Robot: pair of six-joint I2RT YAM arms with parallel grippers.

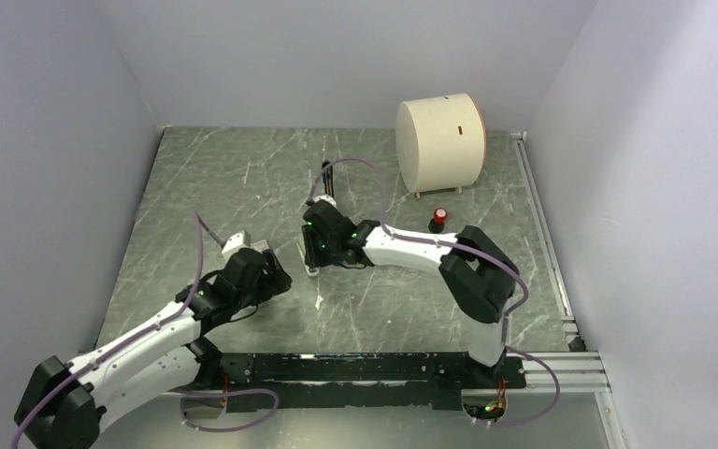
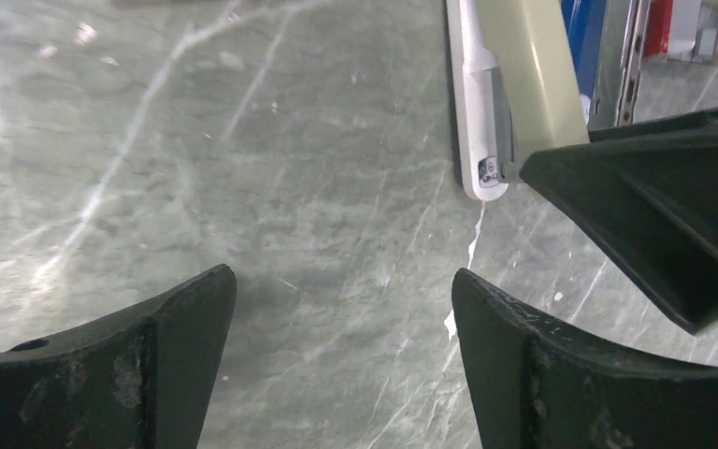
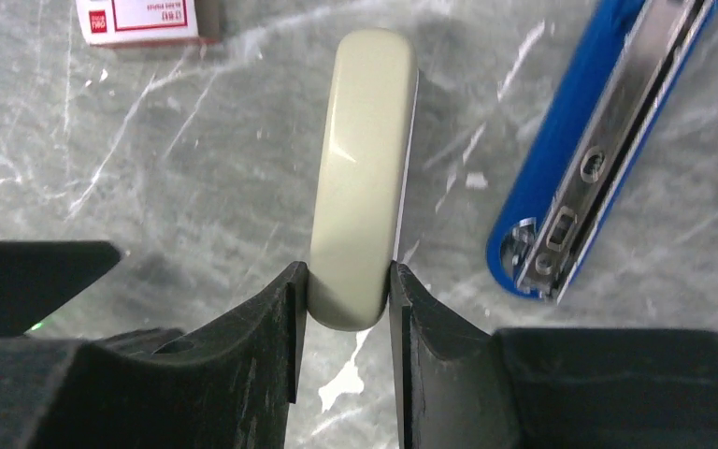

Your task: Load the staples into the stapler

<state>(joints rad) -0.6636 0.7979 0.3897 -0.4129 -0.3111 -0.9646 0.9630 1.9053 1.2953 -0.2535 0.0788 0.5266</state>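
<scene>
Grey scratched-up marble-look counter (image 1: 243, 178) boxed in by plain white walls (image 1: 337, 56), both arms reaching toward the middle of it. At the back right sits a big cream drum (image 1: 439, 140) on its side, with a little red-and-black thing (image 1: 439, 218) on the counter just in front of it.

The right hand (image 3: 346, 285) is pinched on the near end of a cream rounded bar (image 3: 363, 168). Both fingers (image 3: 276, 327) press against its sides, and the bar points straight away from the wrist camera. The bar is the stapler; from the left wrist view it has a white underside with a small grey bit at the tip.

Something else (image 3: 598, 154) is lying on the counter just beside that bar and not touching it. It's to the right of the bar in the right wrist view, angled away, with its blue body and grey metal channel facing up. Neither hand is on it. A red-and-white box (image 3: 145, 21) sits further out, on the other side of the bar.

The left hand (image 2: 341, 281) is spread wide with nothing but bare counter between its fingers. It hangs low close to the right hand, and the tip of the cream bar shows just past it.
</scene>
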